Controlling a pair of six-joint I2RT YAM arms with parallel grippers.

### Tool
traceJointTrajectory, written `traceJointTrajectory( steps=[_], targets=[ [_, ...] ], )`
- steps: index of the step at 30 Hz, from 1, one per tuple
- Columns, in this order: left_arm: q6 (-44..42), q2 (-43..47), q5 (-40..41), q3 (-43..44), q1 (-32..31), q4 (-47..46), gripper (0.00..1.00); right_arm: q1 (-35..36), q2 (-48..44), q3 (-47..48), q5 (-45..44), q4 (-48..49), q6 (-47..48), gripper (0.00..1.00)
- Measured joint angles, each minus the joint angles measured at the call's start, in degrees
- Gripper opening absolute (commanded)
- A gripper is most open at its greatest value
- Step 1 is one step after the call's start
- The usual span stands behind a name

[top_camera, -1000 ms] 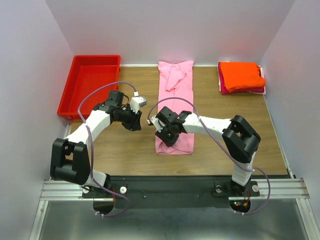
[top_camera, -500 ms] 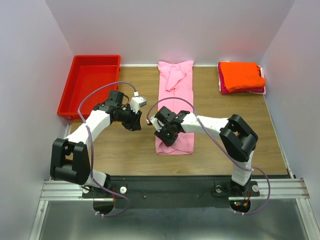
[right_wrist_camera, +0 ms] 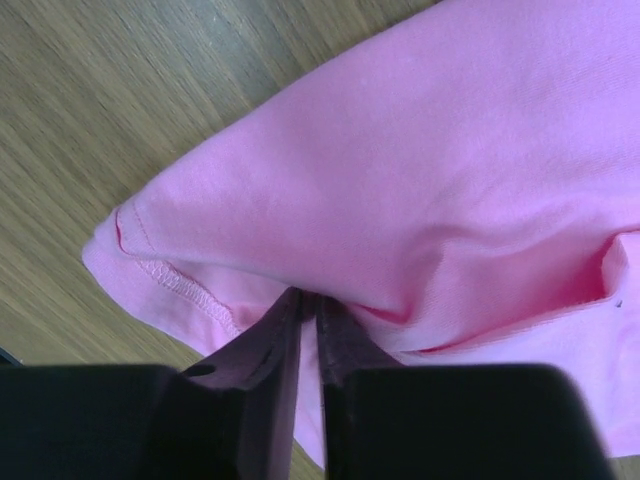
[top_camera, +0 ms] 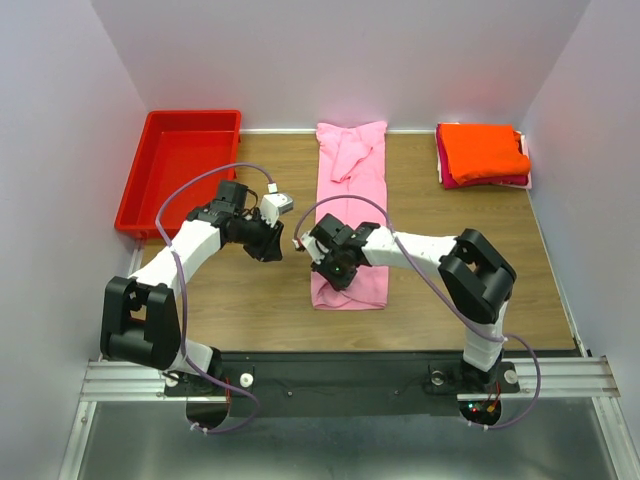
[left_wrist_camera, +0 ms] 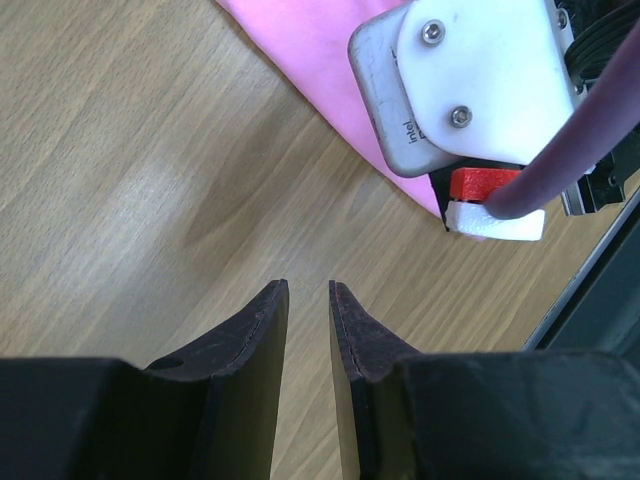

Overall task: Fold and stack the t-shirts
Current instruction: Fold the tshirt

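At the far left of the wooden bench [top_camera: 240, 300] sits a red plastic tray [top_camera: 180, 170], against the back wall. Just in front of it, the left tool [left_wrist_camera: 308, 300] hangs over bare wood with its two dark fingers [left_wrist_camera: 262, 330] standing a narrow gap apart and nothing between them; the pink cloth lies near it to the right, not touching. In the middle of the bench the light pink t-shirt [top_camera: 352, 190] lies as a long folded strip running from the back wall toward the arms, a sleeve flap turned over near its far end. The right tool [right_wrist_camera: 308, 310] is down on the near left part of this shirt, and its fingers [right_wrist_camera: 275, 335] are pinched almost together on a raised fold of the pink cloth close to the stitched hem. At the far right back corner the bright orange t-shirt [top_camera: 482, 150] rests folded on top of the darker pink-red t-shirt [top_camera: 452, 180], whose edge shows along the stack's left and near sides.
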State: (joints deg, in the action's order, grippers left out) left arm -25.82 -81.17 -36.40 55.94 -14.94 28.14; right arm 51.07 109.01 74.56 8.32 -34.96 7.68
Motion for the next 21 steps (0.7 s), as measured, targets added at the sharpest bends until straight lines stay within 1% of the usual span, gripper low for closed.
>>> traceJointTrajectory(
  steps=[3, 11, 16, 21],
  targets=[
    [-0.2, 0.0, 0.0, 0.0, 0.0, 0.0, 0.34, 0.0, -0.7, -0.7, 0.1, 0.1, 0.1, 0.01],
    [-0.6, 0.0, -0.1, 0.0, 0.0, 0.0, 0.34, 0.0, -3.4, -1.4, 0.9, -0.3, 0.0, 0.01],
    [-1.6, 0.1, -0.4, 0.0, 0.0, 0.3, 0.34, -1.3, -9.0, -2.8, 3.0, -0.5, -0.3, 0.01],
    [-2.8, 1.6, -1.5, 0.0, 0.0, 0.4, 0.34, -4.5, -14.1, -4.9, 5.0, -0.2, -0.5, 0.01]
  ],
)
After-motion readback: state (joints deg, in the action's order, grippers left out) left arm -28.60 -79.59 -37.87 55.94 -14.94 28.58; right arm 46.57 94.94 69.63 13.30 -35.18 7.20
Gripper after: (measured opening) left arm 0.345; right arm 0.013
